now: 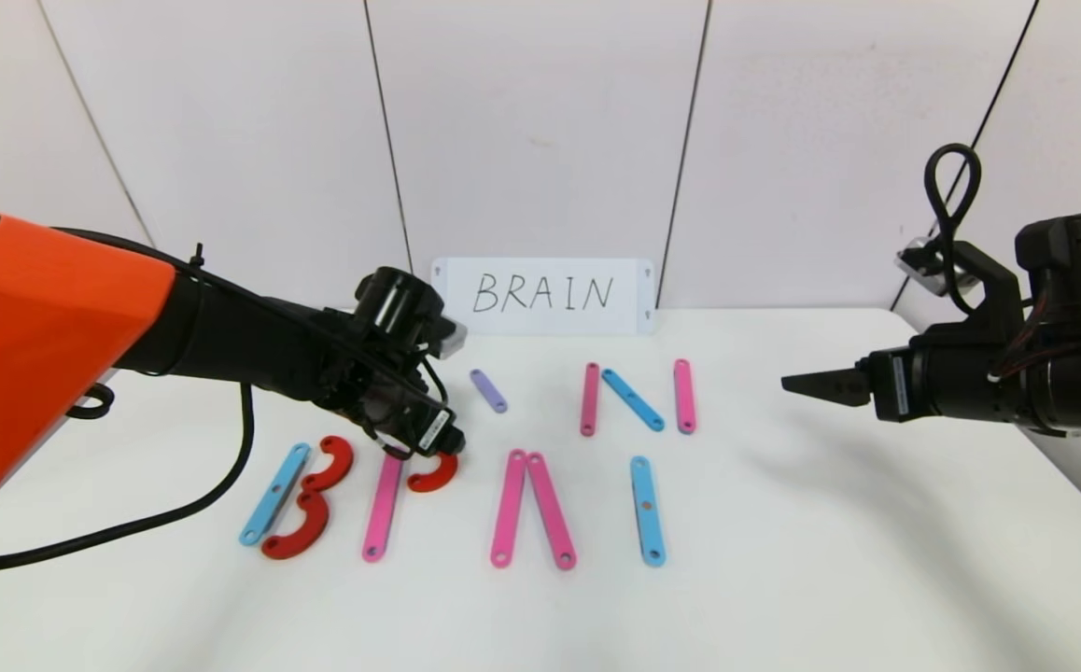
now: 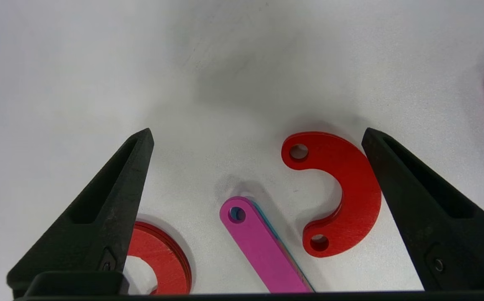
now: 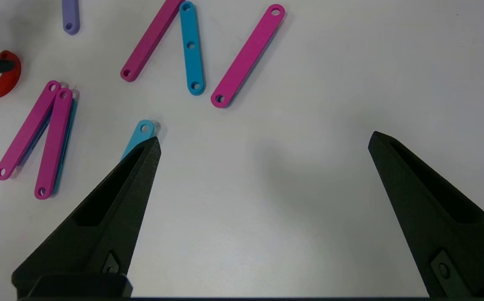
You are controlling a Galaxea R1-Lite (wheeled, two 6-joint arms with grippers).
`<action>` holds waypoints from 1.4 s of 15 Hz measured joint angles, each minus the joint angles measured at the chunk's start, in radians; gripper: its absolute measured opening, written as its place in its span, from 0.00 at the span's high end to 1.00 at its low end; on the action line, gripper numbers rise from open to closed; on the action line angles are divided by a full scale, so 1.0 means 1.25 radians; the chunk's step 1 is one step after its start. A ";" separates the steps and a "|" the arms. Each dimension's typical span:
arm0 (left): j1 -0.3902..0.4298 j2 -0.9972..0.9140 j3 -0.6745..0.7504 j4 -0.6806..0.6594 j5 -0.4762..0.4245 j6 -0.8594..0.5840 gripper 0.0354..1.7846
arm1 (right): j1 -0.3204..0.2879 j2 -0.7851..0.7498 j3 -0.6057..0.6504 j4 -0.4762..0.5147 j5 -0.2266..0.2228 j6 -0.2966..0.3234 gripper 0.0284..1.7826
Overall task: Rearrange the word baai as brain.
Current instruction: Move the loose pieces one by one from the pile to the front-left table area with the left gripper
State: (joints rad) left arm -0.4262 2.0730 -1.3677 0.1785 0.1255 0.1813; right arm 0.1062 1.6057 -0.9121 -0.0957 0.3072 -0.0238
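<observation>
Left hand (image 1: pixel 442 448) hangs low over the front row of letters, jaws spread wide, holding nothing. In the left wrist view the red half-ring (image 2: pixel 342 196) lies flat on the worktop (image 1: pixel 783 579) between the open fingers, close to one finger, not touching as far as I can tell. It sits at about 3 o'clock of the top of the pink bar (image 1: pixel 382 509). Judgement: bar plus curve are being built into an R, the curve as its bowl, hence the wide hand straddling that piece.

Front row, robot's left to right: blue bar (image 1: pixel 274 495) with two red curves (image 1: pixel 312 509) = B; the half-made R; two pink bars (image 1: pixel 531 509) meeting at the top = A without crossbar; single blue bar (image 1: pixel 648 511) = I.

At 12 o'clock of that row: short purple bar (image 1: pixel 488 390), lying loose, probably the R's leg or the A's crossbar. Beside it, pink-blue-pink bars (image 1: pixel 634 399) form an N, set behind the row, not yet in line after the I.

White card reading BRAIN (image 1: pixel 545 295) leans against the back wall as reference.

Right hand (image 1: pixel 807 385) is parked above the right side of the worktop, also spread wide and empty, well apart from all pieces.
</observation>
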 joint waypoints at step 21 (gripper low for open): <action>0.010 0.024 -0.063 0.011 0.041 -0.089 0.02 | 0.000 -0.001 0.000 0.000 -0.001 0.000 0.02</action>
State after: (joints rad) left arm -0.4140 2.1028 -1.4462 0.1928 0.1770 0.0706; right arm 0.1057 1.6049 -0.9121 -0.0957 0.3057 -0.0240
